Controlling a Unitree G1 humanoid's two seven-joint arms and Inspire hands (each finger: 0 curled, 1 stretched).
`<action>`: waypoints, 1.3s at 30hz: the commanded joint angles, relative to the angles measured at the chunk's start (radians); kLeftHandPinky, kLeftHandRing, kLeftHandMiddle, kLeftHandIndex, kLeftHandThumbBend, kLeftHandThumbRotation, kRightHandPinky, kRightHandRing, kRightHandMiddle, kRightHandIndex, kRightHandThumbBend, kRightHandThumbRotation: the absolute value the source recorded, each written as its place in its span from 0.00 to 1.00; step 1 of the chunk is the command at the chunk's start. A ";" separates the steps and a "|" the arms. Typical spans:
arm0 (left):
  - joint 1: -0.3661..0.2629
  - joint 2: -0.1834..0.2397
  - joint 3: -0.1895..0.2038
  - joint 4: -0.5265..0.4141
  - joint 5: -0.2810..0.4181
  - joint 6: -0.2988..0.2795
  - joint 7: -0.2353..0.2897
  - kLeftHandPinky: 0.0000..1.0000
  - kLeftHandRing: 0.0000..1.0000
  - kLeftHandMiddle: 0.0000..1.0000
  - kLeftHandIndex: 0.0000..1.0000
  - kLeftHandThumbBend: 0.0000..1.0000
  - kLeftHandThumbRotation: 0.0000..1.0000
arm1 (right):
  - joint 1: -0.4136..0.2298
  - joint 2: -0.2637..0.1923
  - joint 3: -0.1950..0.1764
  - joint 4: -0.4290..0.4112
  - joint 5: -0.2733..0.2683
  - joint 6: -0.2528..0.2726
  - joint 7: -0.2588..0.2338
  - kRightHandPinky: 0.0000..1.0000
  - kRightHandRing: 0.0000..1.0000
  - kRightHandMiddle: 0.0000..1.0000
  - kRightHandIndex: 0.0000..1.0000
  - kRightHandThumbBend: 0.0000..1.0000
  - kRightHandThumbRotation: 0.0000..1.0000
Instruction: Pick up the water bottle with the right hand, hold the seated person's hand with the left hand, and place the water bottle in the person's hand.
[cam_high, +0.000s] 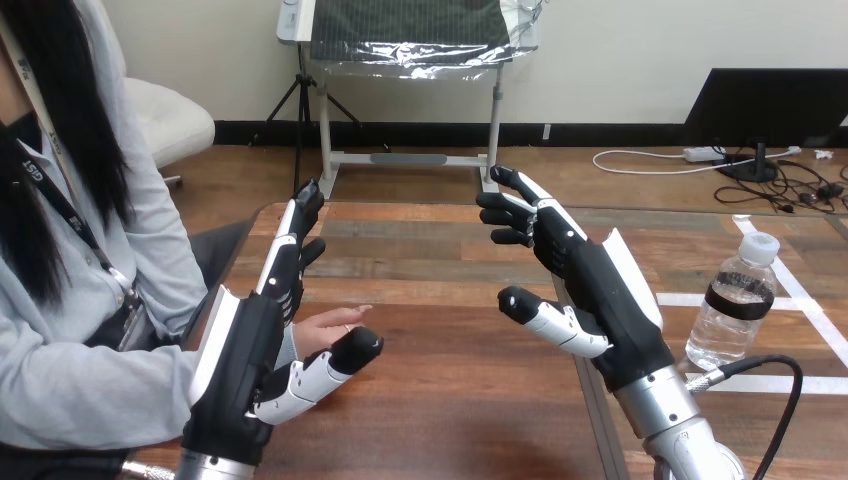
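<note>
Both arms were raised, palms facing inward. The left hand had fingers straight, thumb poking out sideways; the right hand was loosely spread too, fingertips bent a bit, gripping nothing.

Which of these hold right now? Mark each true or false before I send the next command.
1. The water bottle stands upright on the table. True.
2. The right hand is shut on the water bottle. False: its fingers are open and it is apart from the bottle, further toward the table's middle.
3. The left hand has its fingers straight, with the person's hand right beside it. True.
4. The water bottle lies in the person's hand. False: it is on the table at the view's right, far from the person's hand.
5. The bottle's cap is off. False: the white cap is on.
</note>
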 joint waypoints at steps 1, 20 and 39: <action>-0.029 -0.005 0.002 -0.033 0.010 -0.021 0.010 0.94 1.00 1.00 1.00 1.00 0.77 | -0.033 -0.014 0.003 -0.046 0.000 -0.026 -0.005 0.79 0.84 0.86 0.93 1.00 0.78; -0.024 -0.013 -0.001 -0.034 0.008 -0.017 0.012 0.94 1.00 1.00 1.00 1.00 0.78 | -0.026 -0.017 0.002 -0.056 -0.028 -0.025 -0.028 0.78 0.83 0.86 0.92 1.00 0.77; -0.023 -0.007 0.002 -0.040 0.003 -0.016 0.008 0.94 1.00 1.00 1.00 1.00 0.77 | -0.012 -0.025 0.003 -0.069 -0.042 -0.026 -0.036 0.79 0.84 0.86 0.92 1.00 0.77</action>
